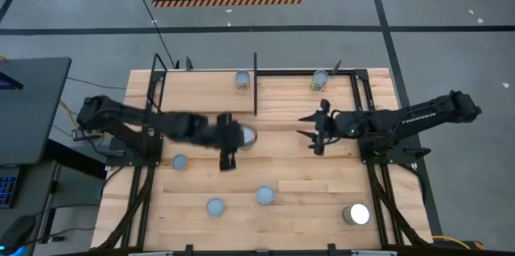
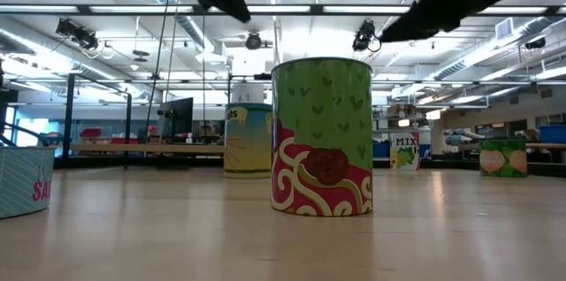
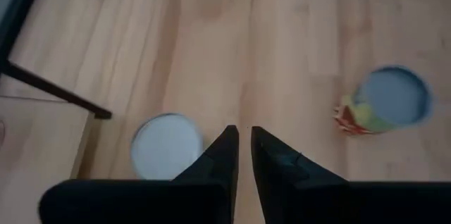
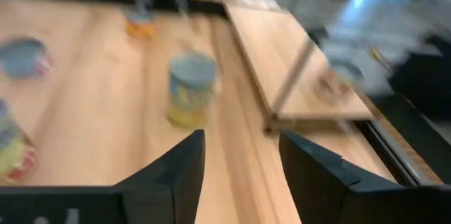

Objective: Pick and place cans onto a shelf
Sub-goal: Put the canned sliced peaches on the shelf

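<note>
Cans [image 1: 265, 195]: rigid, smooth-sided tins, likely slippery, five on the table's near half, one on the shelf [image 1: 290, 95] and one on the open boards at its far edge; grip mid-wall; left gripper [image 3: 243, 143] nearly closed, empty; right gripper [image 4: 239, 157] part open, empty.

The plank table [image 1: 306, 192] carries seven cans: five stand on its open boards, one [image 1: 247, 136] near the middle, one [image 1: 179, 162] towards the left, two [image 1: 215, 206] [image 1: 265, 195] nearer the front, and a wider bright one [image 1: 356, 214] at front right. Two more [image 1: 243, 79] [image 1: 320, 80] stand at the back, the right one also on the open boards, the left one on the shelf [image 1: 282, 99], a pale panel framed by black rods
</note>
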`<state>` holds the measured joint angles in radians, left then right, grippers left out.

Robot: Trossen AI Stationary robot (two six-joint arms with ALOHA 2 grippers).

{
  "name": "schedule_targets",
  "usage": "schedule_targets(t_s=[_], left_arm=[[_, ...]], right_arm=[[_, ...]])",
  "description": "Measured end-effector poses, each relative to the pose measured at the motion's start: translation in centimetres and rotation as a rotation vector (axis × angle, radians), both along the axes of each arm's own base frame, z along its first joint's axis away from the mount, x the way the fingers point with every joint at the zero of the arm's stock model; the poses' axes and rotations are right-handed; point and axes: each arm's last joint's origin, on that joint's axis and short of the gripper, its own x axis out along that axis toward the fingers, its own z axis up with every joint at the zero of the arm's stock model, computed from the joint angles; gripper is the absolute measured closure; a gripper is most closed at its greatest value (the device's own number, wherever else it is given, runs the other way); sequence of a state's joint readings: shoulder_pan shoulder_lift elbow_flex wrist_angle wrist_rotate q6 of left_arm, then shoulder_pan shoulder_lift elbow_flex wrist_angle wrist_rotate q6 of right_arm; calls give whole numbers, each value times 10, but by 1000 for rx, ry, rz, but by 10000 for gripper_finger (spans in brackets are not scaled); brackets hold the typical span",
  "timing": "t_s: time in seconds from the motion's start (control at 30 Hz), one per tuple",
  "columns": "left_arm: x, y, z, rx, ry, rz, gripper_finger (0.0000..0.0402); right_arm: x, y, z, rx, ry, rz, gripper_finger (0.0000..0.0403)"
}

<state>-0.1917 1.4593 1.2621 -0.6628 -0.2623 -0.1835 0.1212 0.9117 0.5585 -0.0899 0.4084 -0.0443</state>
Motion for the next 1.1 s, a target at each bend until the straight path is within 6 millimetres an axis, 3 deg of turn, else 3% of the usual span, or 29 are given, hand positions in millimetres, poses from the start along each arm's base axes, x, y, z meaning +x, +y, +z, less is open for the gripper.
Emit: schedule_targets(t_s=[0.17, 0.37, 0.57, 0.77, 1.1], left_arm=[[-12, -52, 0, 93, -52, -34, 356], [-23, -81, -14, 151, -129, -7, 356], [-28, -82, -38, 114, -110, 38, 350], [-32, -78, -57, 116, -81, 63, 298], [-32, -78, -62, 139, -89, 35, 219]], right_arm=[[-15, -10, -4, 84, 203, -222, 162], [-38, -38, -21, 228, 451, -544, 77], [-41, -73, -36, 436, 557, -741, 21], [-52, -105, -49, 530, 630, -939, 12], [-66, -121, -69, 808, 802, -1033, 16]])
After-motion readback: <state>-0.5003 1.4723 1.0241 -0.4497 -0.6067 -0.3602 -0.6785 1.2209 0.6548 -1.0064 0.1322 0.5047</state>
